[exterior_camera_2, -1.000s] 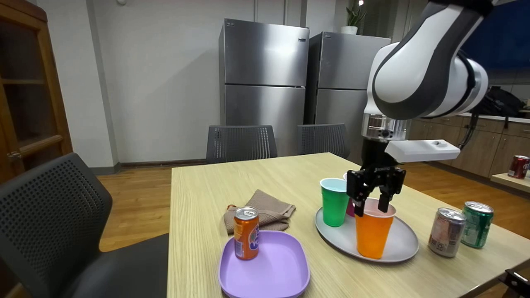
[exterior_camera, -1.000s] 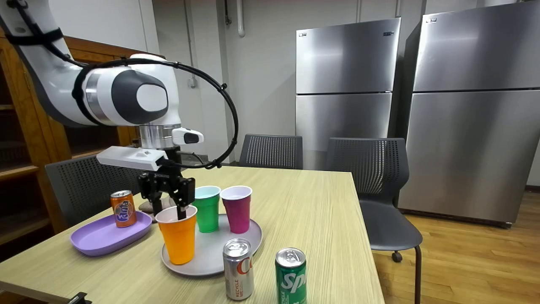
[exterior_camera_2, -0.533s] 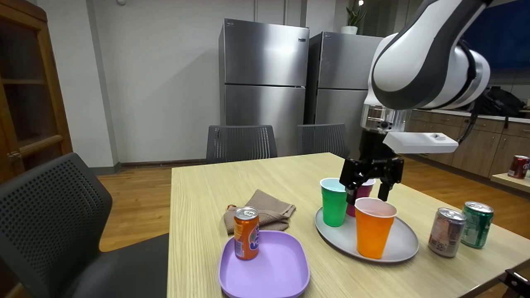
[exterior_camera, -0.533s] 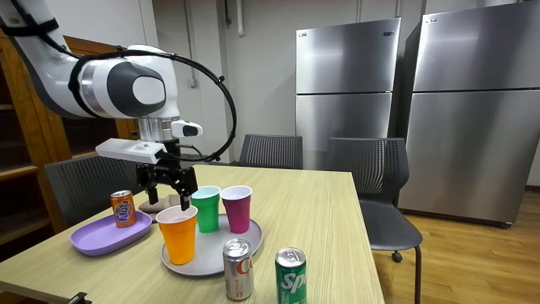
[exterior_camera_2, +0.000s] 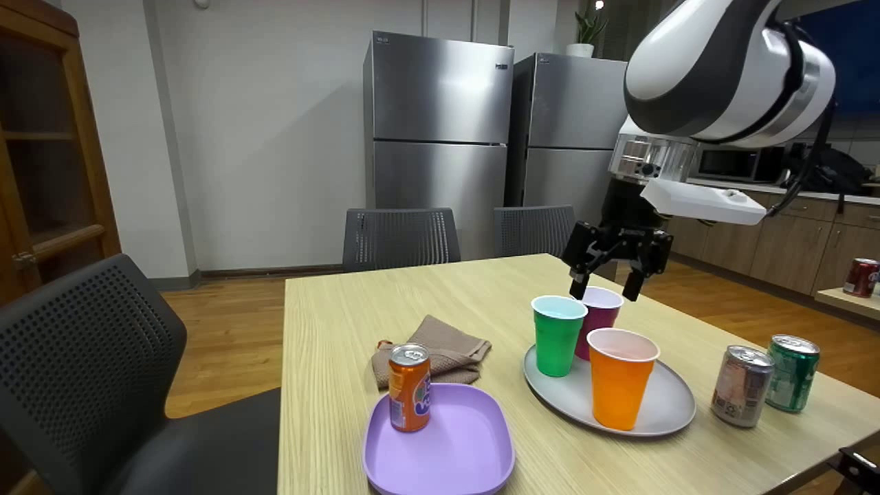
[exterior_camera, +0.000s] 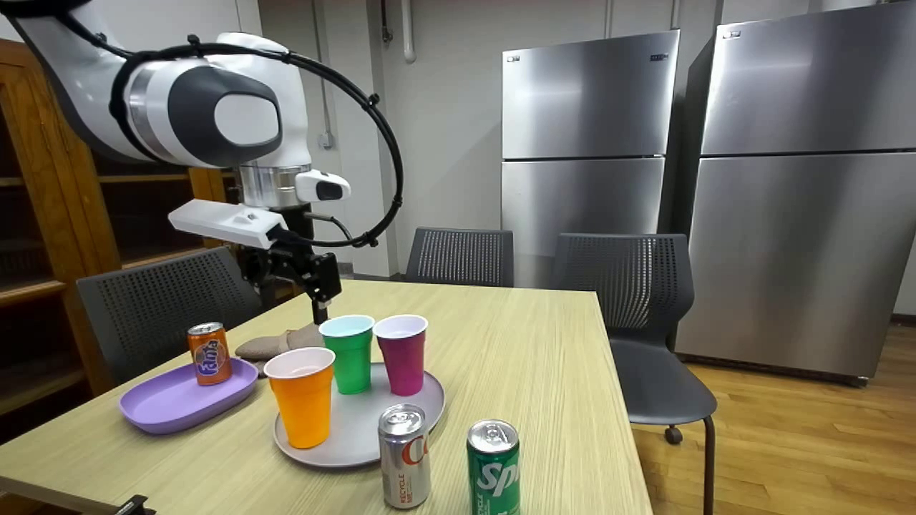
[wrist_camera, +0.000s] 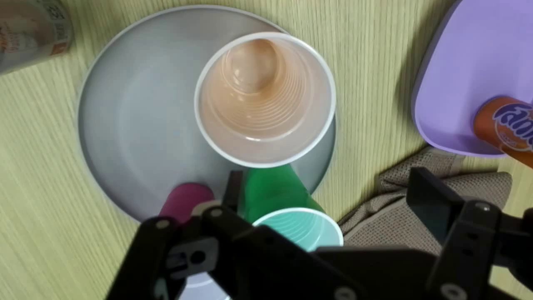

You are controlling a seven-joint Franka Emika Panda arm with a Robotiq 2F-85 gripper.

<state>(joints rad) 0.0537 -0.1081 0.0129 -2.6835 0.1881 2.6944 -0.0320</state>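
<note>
Well beyond the round, low-rimmed grey plate (wrist_camera: 154, 91), we see two tall stainless-steel refrigerators (exterior_camera: 583, 114) in both exterior views. Under the plate spreads the pale, wood-grained table (exterior_camera: 515, 372). Higher than the plate bends the white robot arm with dark grey panels (exterior_camera_2: 694, 75). Beside the plate and apart from it, we find the shallow lilac tray with rounded corners (exterior_camera_2: 467, 454); on that same side of the plate, near the tray, lies the rumpled brown woven cloth (exterior_camera_2: 447, 344).

Above the plate's level hangs the black two-fingered gripper (exterior_camera_2: 605, 287), its fingers (wrist_camera: 429, 200) spread wide; in the wrist view we see one on each side of the green plastic cup with a white rim (exterior_camera_2: 555, 347). That cup stands upright on the plate. Close beside it, also on the plate, stands the magenta plastic cup with a pale lavender inside (exterior_camera: 403, 365), and near the plate's rim we find the orange plastic cup with a pale pink inside (exterior_camera_2: 621, 388).

Smallest of all, just beside the plate and away from the tray, we see the silver metal can with red lettering (exterior_camera: 404, 465); farther off stands the green metal can with white lettering (exterior_camera: 494, 472). Across the plate from these, the orange metal can with a purple-blue logo (exterior_camera_2: 407, 392) stands upright in the tray.
</note>
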